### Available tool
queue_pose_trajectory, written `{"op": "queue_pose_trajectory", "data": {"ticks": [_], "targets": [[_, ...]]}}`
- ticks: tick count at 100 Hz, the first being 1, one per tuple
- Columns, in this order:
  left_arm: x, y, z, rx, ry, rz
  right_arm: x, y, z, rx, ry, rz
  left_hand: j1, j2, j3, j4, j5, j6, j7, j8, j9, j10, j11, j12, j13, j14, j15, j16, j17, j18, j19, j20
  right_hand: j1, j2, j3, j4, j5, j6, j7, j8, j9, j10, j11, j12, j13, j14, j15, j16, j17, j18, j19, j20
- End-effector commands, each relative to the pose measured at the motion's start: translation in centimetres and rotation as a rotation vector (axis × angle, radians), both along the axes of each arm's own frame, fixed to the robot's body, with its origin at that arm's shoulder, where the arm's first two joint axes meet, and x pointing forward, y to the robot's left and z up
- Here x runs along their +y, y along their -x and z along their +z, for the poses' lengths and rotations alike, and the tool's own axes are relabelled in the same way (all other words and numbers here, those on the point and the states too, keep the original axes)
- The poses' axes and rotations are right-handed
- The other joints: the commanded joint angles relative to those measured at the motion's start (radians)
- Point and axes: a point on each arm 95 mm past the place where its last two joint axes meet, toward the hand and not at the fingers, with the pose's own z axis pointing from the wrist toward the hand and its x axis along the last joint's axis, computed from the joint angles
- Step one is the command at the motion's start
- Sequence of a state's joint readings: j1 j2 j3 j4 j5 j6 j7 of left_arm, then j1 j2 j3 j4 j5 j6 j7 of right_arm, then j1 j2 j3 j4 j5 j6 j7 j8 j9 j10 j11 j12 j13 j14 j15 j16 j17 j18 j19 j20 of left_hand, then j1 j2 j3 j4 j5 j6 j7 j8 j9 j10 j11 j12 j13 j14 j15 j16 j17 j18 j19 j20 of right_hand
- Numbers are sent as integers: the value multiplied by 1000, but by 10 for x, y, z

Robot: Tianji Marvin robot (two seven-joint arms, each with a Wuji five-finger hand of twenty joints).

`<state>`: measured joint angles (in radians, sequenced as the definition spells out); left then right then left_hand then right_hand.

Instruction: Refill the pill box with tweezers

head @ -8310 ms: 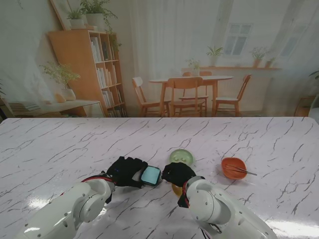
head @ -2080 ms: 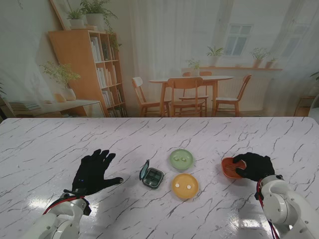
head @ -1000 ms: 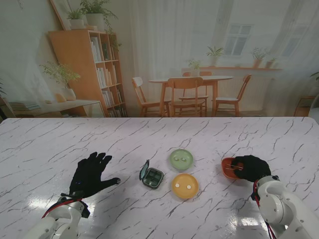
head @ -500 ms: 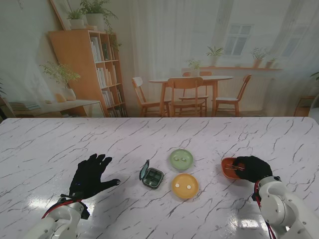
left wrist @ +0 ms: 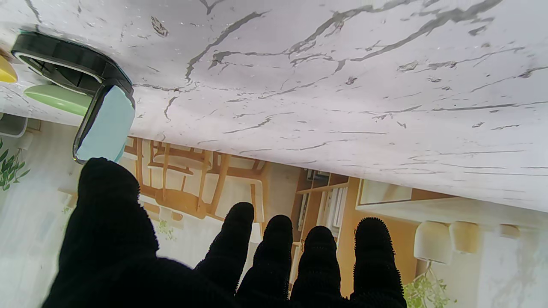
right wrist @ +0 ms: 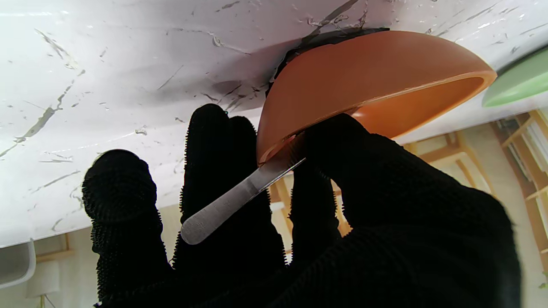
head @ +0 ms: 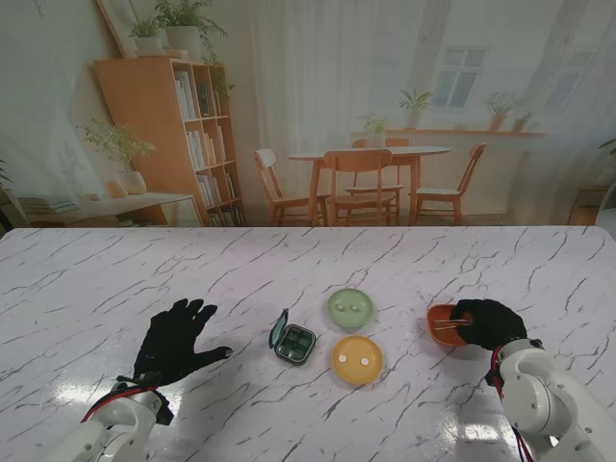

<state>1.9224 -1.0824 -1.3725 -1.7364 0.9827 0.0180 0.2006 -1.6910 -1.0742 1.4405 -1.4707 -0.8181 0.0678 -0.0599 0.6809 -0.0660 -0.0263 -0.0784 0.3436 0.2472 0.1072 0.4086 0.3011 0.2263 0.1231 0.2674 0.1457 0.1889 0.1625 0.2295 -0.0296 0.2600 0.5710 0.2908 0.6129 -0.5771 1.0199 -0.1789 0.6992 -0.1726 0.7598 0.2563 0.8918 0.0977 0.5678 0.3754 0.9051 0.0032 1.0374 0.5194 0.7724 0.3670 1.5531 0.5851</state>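
Pill box sits lid-up near the table's middle. Left of it, well apart, the left hand hovers over the table, palm down, fingers splayed and holding nothing. Just right of the pill box are a green dish and, nearer me, a yellow dish, each with small white pills. Farther right, the right hand curls over the orange bowl's rim, thumb and fingers pressing the tweezers lying in it.

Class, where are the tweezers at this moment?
In the stand's view the tweezers lie on the orange bowl at the table's right, with the right hand at their handle end, right of the yellow dish.
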Motion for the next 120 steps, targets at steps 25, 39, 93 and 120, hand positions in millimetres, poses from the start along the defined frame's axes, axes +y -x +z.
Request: {"op": "queue_pose_trajectory", "data": {"ticks": [25,39,93,120], "targets": [[-2,6,-6,33,17,-20,10,2,-7,-26,-41,7,-4,52,-18,15,5,-18,-7,5,-19,16,-11,-14,-22,8,3,-4,-13,-19,-3,2,10,-30,-10,-54,50,-74,95,-61,97,-76,52,31,57,-60,78,23,35,-386,106,20],[-1,6,-7,38,15,-20,9,3,-2,-35,-49,8,-3,53,-18,15,5,-17,-7,4,-21,17,-12,-15,-25,5,1,-5,-15,-20,-6,0,11,-34,-10,-55,53,-76,107,-71,108,-75,53,33,71,-66,88,23,52,-392,118,19],[0,6,-10,51,25,-20,1,10,10,-25,-45,-1,-13,62,-19,15,17,-9,-5,2,-26,13,-18,-23,-31,-12,-11,-8,-24,-17,-23,-8,22,-36,-12,-53,86,-84,145,-91,118,-76,41,32,82,-80,115,25,64,-412,143,14],[-1,6,-10,61,26,-23,-7,16,13,-4,-44,-9,-16,64,-19,14,23,-11,-2,2,-26,12,-18,-25,-31,-13,-14,-7,-25,-16,-24,-9,22,-32,-15,-51,81,-83,144,-93,115,-73,35,31,81,-74,117,24,56,-407,148,12]]}}
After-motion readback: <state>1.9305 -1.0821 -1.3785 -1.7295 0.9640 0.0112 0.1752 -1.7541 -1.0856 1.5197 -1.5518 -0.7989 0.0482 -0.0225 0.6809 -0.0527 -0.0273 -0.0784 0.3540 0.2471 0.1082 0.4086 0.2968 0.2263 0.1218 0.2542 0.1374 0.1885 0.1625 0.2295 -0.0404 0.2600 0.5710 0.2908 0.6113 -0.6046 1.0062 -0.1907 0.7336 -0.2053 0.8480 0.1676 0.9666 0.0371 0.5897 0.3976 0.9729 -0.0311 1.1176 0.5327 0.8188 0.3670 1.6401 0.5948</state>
